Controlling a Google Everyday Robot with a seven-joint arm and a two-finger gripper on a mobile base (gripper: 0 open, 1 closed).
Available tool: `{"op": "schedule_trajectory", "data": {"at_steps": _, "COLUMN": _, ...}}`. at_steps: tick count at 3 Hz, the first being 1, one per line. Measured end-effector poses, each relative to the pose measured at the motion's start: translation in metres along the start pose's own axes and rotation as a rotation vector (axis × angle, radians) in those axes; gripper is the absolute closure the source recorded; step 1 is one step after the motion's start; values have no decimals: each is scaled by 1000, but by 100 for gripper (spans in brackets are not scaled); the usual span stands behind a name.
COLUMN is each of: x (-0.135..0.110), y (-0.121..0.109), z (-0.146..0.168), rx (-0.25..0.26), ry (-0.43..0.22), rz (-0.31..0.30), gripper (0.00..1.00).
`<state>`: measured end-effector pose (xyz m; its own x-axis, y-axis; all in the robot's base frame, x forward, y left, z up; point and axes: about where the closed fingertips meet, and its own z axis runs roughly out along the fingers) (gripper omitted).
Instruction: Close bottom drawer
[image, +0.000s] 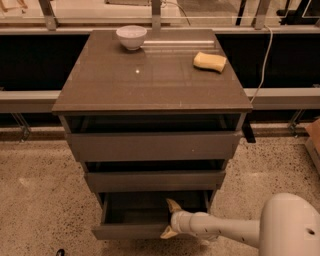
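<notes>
The desk (150, 75) rises above and behind my claw, with three grey-brown drawers under its top. The drawer (127, 232), lowest and narrowest, sits pulled out just left of the claw. Its long axis runs side to side and its flat face points at the camera. The claw (170, 219) is spread wide across that face's top edge, with one finger inside the box and one in front. A yellow sponge (210, 61) and a white bowl (131, 36) lie far above it.

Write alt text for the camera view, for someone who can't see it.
The robot's gripper straddles the front panel of the pulled-out bottom drawer, fingers open. The cabinet top holds a white bowl and a yellow sponge.
</notes>
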<state>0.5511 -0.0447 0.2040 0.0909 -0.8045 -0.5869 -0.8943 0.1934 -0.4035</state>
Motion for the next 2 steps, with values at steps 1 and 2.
{"op": "schedule_trajectory", "data": {"at_steps": 1, "x": 3, "y": 21, "z": -17, "rx": -5, "ry": -58, "rz": 13, "gripper": 8}}
{"op": "schedule_trajectory", "data": {"at_steps": 2, "x": 1, "y": 44, "z": -36, "rx": -5, "ry": -130, "rz": 7, "gripper": 5}}
